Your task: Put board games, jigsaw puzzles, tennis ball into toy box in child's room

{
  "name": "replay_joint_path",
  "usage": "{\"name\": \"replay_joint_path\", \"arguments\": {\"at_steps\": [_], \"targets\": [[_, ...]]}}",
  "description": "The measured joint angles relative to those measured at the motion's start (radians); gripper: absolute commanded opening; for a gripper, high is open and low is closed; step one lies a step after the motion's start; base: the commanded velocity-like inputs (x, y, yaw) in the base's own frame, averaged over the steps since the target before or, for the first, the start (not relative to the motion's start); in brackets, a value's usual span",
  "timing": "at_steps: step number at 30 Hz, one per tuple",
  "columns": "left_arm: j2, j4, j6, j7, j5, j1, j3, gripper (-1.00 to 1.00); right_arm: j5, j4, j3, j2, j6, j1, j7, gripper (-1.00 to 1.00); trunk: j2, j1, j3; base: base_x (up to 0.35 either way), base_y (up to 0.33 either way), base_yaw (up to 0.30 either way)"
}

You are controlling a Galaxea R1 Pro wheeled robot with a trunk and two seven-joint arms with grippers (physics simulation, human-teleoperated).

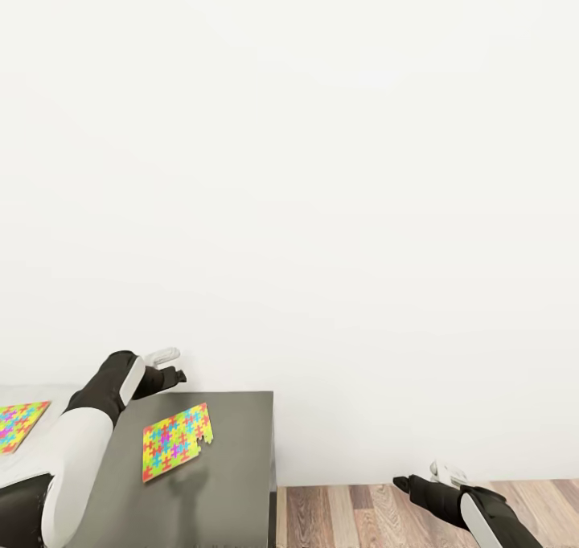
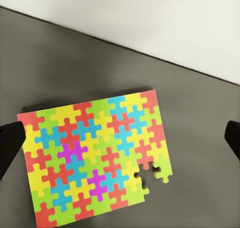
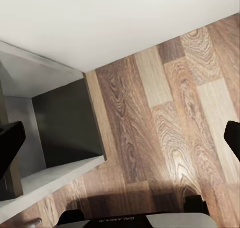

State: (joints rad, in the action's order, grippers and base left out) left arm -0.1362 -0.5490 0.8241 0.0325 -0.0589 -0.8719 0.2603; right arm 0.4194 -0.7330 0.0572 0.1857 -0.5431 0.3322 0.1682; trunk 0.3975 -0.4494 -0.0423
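Jigsaw puzzle [image 1: 176,440] on dark table [image 1: 241,484]; wall [image 1: 322,170] behind.

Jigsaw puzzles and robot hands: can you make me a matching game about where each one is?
Things:
1. near jigsaw puzzle
2. far jigsaw puzzle
3. left gripper
4. right gripper

Places:
A. over the wood floor
B. flat on the dark-grey table section
C. above the dark section's back edge, by the wall
D. on the light-grey top at the head view's left edge

Pairs: 1-B, 2-D, 3-C, 4-A
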Motion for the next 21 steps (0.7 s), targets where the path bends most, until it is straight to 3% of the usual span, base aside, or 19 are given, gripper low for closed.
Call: {"name": "replay_joint_path", "arguments": {"at_steps": [6, 14, 21], "targets": [[-0.008, 0.003, -0.01, 0.007, -0.001, 0.0, -0.002, 1.0, 0.0, 0.002, -0.001, 0.0, 0.035, 0.0, -0.001, 1.0, 0.0, 0.0, -0.01, 0.0, 0.0, 0.0], [-0.053, 0.004, -0.013, 0.037, -0.006, 0.0, 0.0, 1.0, 0.002, 0.004, -0.002, 0.0, 0.067, 0.0, -0.001, 1.0, 0.0, 0.0, -0.023, 0.0, 0.0, 0.0], [-0.088, 0.004, -0.015, 0.11, -0.006, 0.0, 0.001, 1.0, 0.002, 0.004, 0.001, -0.001, 0.07, 0.001, -0.001, 1.0, 0.0, 0.0, -0.035, 0.0, 0.0, 0.0]]}}
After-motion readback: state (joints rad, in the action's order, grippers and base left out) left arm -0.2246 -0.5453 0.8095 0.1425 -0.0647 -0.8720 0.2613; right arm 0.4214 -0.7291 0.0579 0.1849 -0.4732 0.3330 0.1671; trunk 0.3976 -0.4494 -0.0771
